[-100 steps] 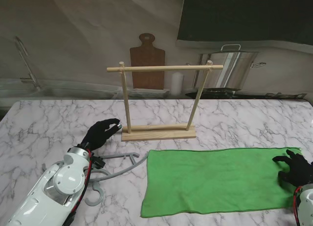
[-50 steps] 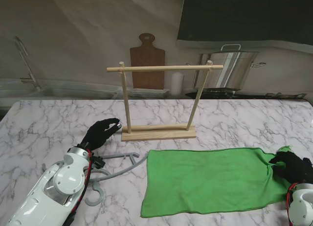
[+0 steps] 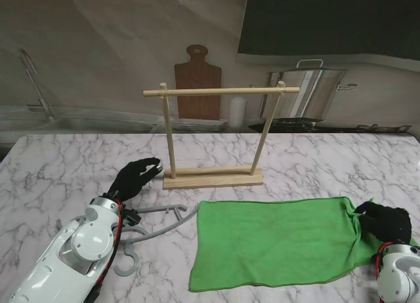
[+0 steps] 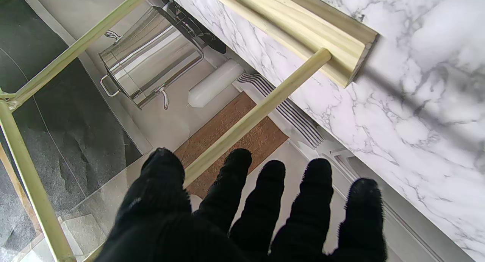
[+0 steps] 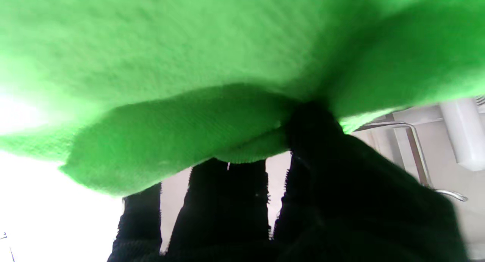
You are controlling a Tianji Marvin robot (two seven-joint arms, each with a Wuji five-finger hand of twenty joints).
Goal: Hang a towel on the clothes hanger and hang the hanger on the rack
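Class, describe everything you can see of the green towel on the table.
The green towel is a bright, fuzzy rectangular cloth lying mostly flat on the marble table, nearer to me than the wooden rack. Its right end is bunched and puckered where the black-gloved right hand pinches it; the right wrist view shows a fold lifted over the fingers. Its left edge lies beside the grey hanger.

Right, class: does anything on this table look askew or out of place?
Only the towel: its right end is bunched up in the right hand, no longer flat. The hanger and rack look normal.
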